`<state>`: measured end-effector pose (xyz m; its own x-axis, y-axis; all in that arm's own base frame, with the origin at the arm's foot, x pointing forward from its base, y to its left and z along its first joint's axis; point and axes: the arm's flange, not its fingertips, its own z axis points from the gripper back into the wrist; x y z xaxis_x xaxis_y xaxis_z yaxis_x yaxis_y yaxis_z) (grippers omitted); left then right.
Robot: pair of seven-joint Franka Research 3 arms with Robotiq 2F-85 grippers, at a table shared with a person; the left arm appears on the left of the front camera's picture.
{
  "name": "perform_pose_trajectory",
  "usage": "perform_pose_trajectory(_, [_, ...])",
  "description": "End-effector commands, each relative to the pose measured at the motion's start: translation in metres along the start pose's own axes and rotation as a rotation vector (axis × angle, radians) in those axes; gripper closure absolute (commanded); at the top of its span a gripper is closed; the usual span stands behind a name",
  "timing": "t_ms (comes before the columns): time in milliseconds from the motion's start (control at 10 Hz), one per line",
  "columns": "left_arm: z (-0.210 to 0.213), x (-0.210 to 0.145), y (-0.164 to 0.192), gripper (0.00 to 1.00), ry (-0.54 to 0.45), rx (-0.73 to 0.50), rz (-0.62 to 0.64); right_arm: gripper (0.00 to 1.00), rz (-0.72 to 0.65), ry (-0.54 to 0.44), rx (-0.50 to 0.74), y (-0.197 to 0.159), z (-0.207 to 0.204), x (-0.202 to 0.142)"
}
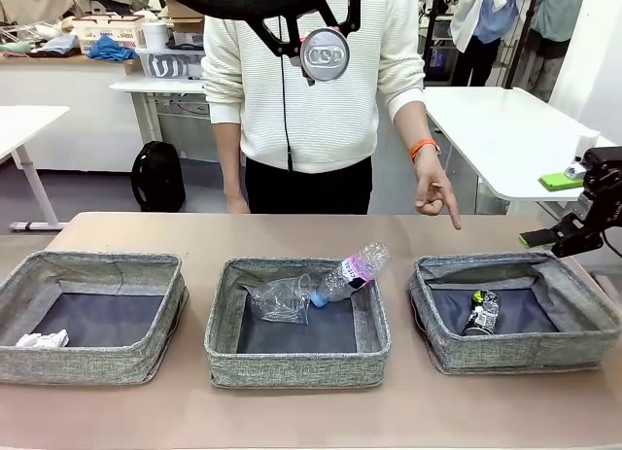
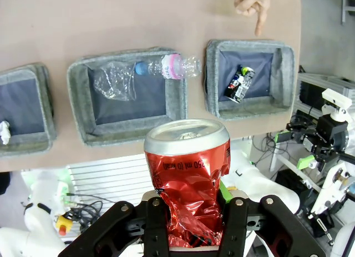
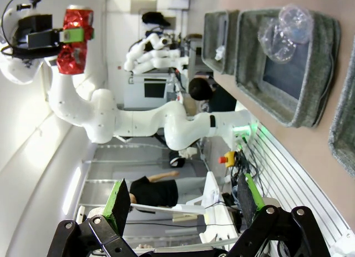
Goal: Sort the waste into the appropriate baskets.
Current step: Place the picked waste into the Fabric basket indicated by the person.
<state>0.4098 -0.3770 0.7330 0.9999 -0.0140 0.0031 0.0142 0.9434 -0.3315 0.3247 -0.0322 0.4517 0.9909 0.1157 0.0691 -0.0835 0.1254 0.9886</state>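
My left gripper [image 2: 190,215] is shut on a crushed red can [image 2: 187,174], held high above the table; from the front the can's silver end [image 1: 324,54] faces the camera. Three grey baskets stand in a row. The left basket [image 1: 87,364] holds a crumpled paper ball [image 1: 41,339]. A clear cup [image 1: 282,299] and a blue-capped bottle [image 1: 348,273] lie in the middle basket [image 1: 296,367]. In the right basket [image 1: 515,351] is a dark can [image 1: 481,312]. My right gripper [image 1: 554,239] hangs open and empty beside the right basket's far corner.
A person stands at the far side; one hand [image 1: 437,192] points a finger down at the right basket. Bare brown tabletop [image 1: 311,416] runs in front of the baskets. White tables and clutter lie beyond.
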Motion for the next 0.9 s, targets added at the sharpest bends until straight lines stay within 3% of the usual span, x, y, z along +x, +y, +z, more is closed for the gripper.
perform_pose_trajectory(0, [0.000,0.001,0.000,0.71,-0.007,-0.005,0.003,0.00,-0.021,0.005,0.007,0.005,0.001,0.001])
perform_pose_trajectory(100, [0.000,0.000,0.000,0.71,0.000,0.000,0.000,0.00,0.000,0.000,0.000,0.000,0.000,0.000])
perform_pose_trajectory(200, [-0.024,-0.021,-0.008,0.71,-0.061,0.008,-0.059,0.00,0.006,-0.016,-0.059,-0.004,0.013,-0.016])
perform_pose_trajectory(400, [-0.092,-0.058,-0.024,0.71,-0.148,-0.059,-0.204,0.00,-0.012,-0.035,-0.206,-0.016,0.074,-0.063])
perform_pose_trajectory(500, [-0.137,-0.057,-0.034,0.71,-0.185,-0.098,-0.262,0.00,0.011,-0.023,-0.285,-0.023,0.110,-0.095])
perform_pose_trajectory(600, [-0.174,-0.045,-0.047,0.71,-0.215,-0.141,-0.334,0.00,0.064,0.020,-0.243,-0.025,0.134,-0.120])
perform_pose_trajectory(700, [-0.202,-0.027,-0.061,0.71,-0.266,-0.185,-0.364,0.00,0.141,0.003,-0.178,-0.026,0.146,-0.136])
perform_pose_trajectory(800, [-0.225,-0.010,-0.082,0.71,-0.311,-0.164,-0.362,0.00,-0.019,-0.020,-0.253,-0.024,0.108,-0.102])
